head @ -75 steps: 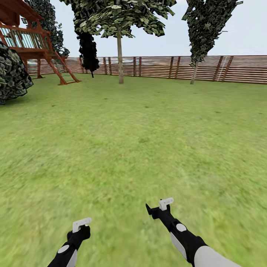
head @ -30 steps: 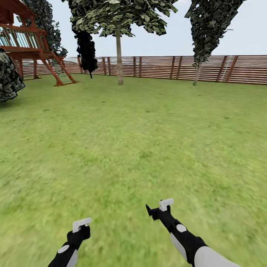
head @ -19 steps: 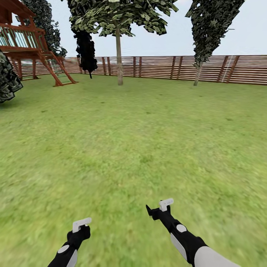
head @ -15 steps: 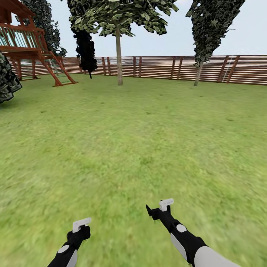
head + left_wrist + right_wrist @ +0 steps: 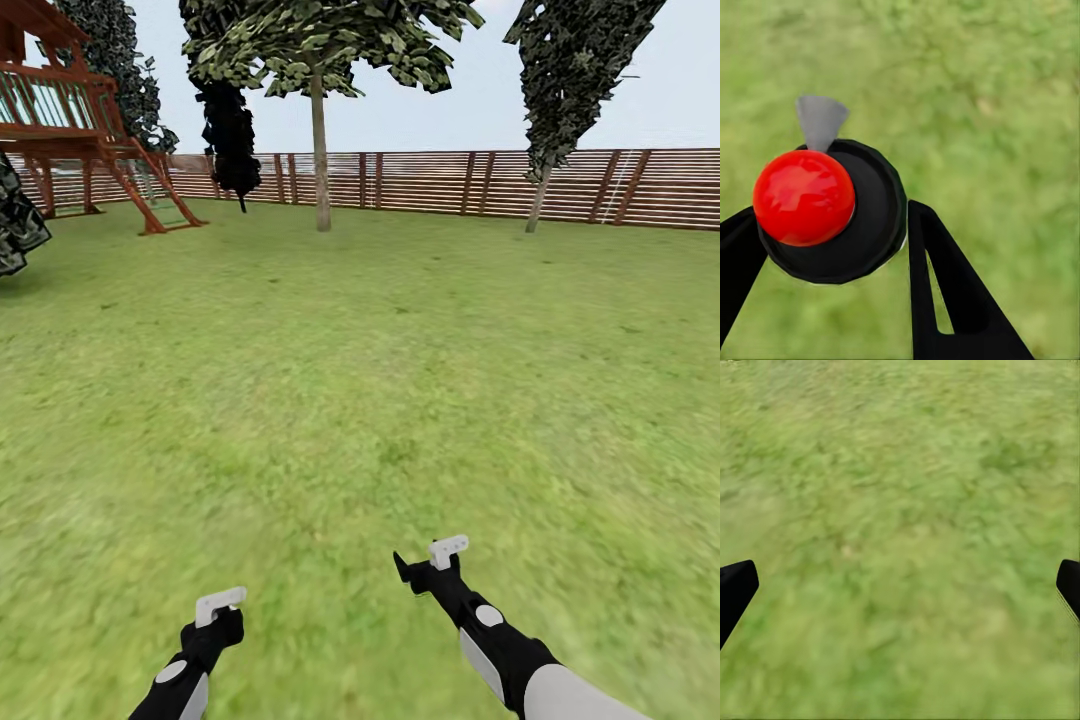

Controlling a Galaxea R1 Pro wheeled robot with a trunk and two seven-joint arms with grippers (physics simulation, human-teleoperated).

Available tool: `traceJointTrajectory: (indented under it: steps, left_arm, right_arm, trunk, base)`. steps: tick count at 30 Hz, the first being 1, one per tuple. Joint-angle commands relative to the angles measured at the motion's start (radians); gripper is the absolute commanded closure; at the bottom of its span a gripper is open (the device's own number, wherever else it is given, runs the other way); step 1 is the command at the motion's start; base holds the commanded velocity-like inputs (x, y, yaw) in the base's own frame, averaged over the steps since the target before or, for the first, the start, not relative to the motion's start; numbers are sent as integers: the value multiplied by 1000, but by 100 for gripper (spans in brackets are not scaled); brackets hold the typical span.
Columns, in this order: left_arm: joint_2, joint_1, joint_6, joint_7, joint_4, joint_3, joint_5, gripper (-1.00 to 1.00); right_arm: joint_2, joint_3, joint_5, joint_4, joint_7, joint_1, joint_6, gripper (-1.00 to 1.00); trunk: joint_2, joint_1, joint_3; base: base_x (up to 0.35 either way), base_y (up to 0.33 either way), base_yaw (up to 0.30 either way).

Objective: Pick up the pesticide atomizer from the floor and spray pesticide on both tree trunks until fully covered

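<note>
Rolling forward over the lawn [image 5: 350,350] of the garden, to judge by the whole head view widening since two seconds ago: red wooden playset [image 5: 90,130] slid toward the left edge, dark bush [image 5: 12,225] nearly off it, narrow dark tree [image 5: 538,205] at the fence drifted a little left, all by camera motion and none of it by the things themselves. Arms unchanged in pose throughout. Left hand [image 5: 218,606] low over the near grass, clamped, as far as the left wrist view allows a judgement, on the pesticide atomizer [image 5: 862,225]: black round body with a red knob and a grey nozzle, touching a dark finger on each side. Right hand [image 5: 432,558] spread wide with nothing between the fingers, just grass below in its wrist view. Meaning for the task: pickup apparently done, spraying not yet begun, still a transit. Straight ahead and well apart, near the brown slat fence [image 5: 430,180], a pale straight tree trunk [image 5: 320,160] under jagged green foliage, probably one of the two targets; second target not identifiable with confidence. Ground flat and open, blurred green turf, no obstacle between robot and trunk; pale sky above the fence line.
</note>
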Motion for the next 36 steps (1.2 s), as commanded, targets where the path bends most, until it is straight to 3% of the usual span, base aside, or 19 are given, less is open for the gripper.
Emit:
traceJointTrajectory:
  steps: [1,36]
  left_arm:
    - [-1,-1,-3,-6,0,8,-10,100]
    - [-1,-1,-3,-6,0,9,-10,100]
  right_arm:
    - [0,5,-11,2,4,-1,-4,-100]
    - [0,5,-11,3,4,-1,-4,-100]
  trunk:
    - [0,0,-1]
    - [0,0,-1]
  base:
    - [340,0,0]
    - [340,0,0]
